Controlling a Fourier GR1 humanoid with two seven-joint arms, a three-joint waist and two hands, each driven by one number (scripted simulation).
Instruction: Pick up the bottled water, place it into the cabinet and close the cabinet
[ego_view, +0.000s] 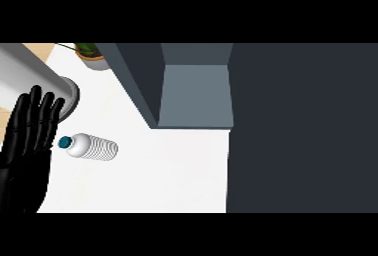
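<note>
- White desk (162, 175) holds everything.
- Left hand (29, 145) rests flat just beside the bottle, holding nothing.
- Bottle (94, 147) stands on its base; it looks light and smooth, so grab its ribbed middle.
- Cabinet (193, 92) stands open beyond the bottle.

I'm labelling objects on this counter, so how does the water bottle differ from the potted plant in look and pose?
The water bottle is white with a ribbed body and a teal cap; the potted plant has green leaves in a grey pot. The water bottle stands on its base near the open left hand; the potted plant stands upright at the far edge. Both sit on the white counter.
</note>
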